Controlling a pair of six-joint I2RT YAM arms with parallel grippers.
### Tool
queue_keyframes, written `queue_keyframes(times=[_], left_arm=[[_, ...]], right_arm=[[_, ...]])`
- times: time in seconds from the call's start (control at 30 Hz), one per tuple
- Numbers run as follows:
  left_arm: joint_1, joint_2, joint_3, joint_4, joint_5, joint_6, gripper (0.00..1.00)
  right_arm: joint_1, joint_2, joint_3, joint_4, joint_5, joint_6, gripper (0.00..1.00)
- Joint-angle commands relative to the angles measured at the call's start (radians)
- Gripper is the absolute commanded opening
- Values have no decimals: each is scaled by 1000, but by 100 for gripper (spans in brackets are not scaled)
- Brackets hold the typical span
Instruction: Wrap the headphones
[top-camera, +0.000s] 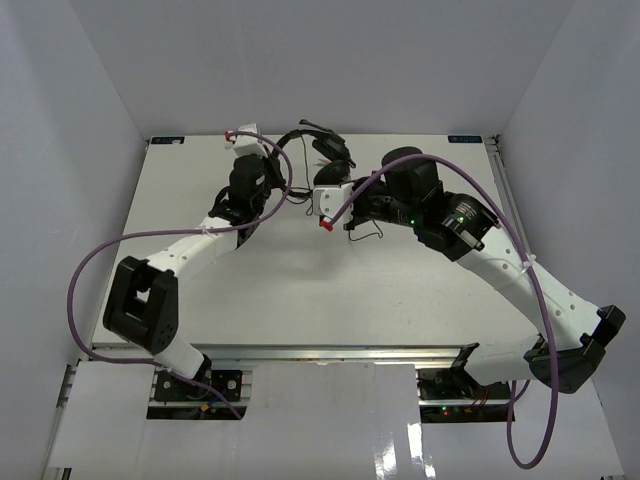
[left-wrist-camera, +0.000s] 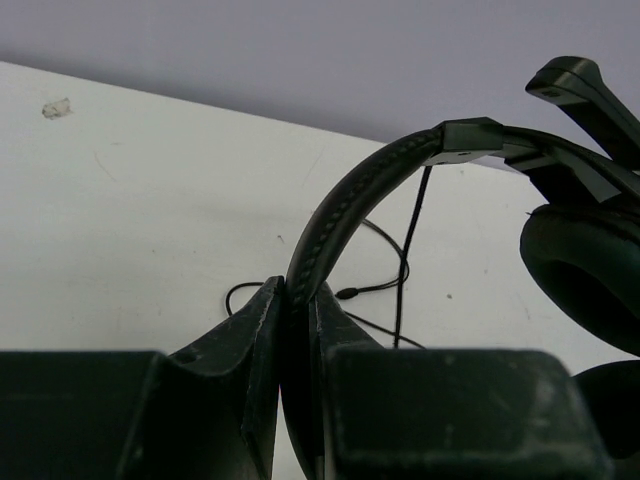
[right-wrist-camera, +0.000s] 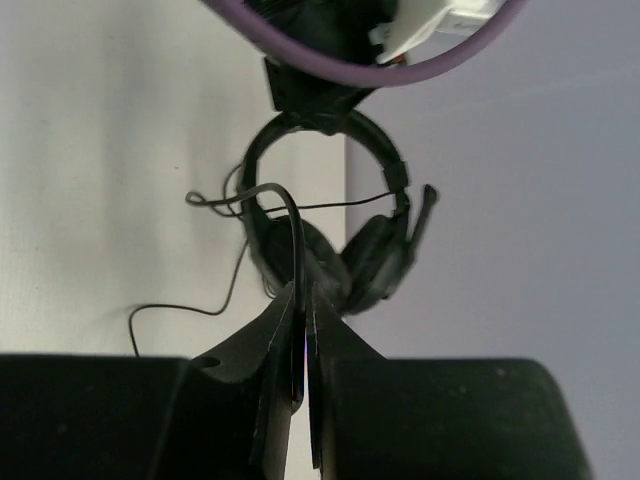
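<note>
Widest of all, the white surface (top-camera: 330, 300), boxed in by pale grey walls on three sides. Reaching in from its near edge, two white-and-black arms: the left arm (top-camera: 190, 248) angled up toward the far middle, the right arm (top-camera: 520, 285) bent in from the right, wrists close together. Looping beside both, thick purple cables (top-camera: 85, 275).

At the far middle of the surface, near the back edge and between the two wrists, the headphones (top-camera: 330, 150). Black throughout: a padded arched headband (left-wrist-camera: 340, 205), round earcups (left-wrist-camera: 585, 270) off to the right in the left wrist view, a short mic boom (left-wrist-camera: 585, 90) jutting above them. Earcups hanging clear of the surface.

Clamped on the headband, the left claw (left-wrist-camera: 297, 295), pressed together with its fingers (left-wrist-camera: 250, 340) either side of the band, gripping it edge-on near the middle of the arch.

Nearly closed too, the right claw (right-wrist-camera: 303, 300), pinching the thin black cord (right-wrist-camera: 299, 245), with a loop of it rising from between the fingertips. Beyond that loop in the right wrist view, the headphones with the headband end uppermost, just under the left claw, earcups below.

Smallest, the slack rest of the cord trailing over the surface in loose curves beside the headphones, with what looks like a small plug tip (left-wrist-camera: 345, 293) lying on the white.
</note>
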Motion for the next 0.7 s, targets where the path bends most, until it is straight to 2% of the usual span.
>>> queue_keyframes(times=[0.0,0.2,0.33,0.53,0.67], left_arm=[[-27,23,30,34,17,37,0],[-51,-36,-147,69,92,105,0],[-64,-123,-287,121,214,114,0],[-81,-269,-412,136,407,159,0],[-94,-360,-435,97,498,190,0]], right_arm=[[3,-6,64,117,148,-31,11],[0,28,59,207,258,-46,11],[-12,43,40,244,274,-36,11],[-48,53,-3,268,262,-39,12],[-71,67,-43,282,248,-33,12]])
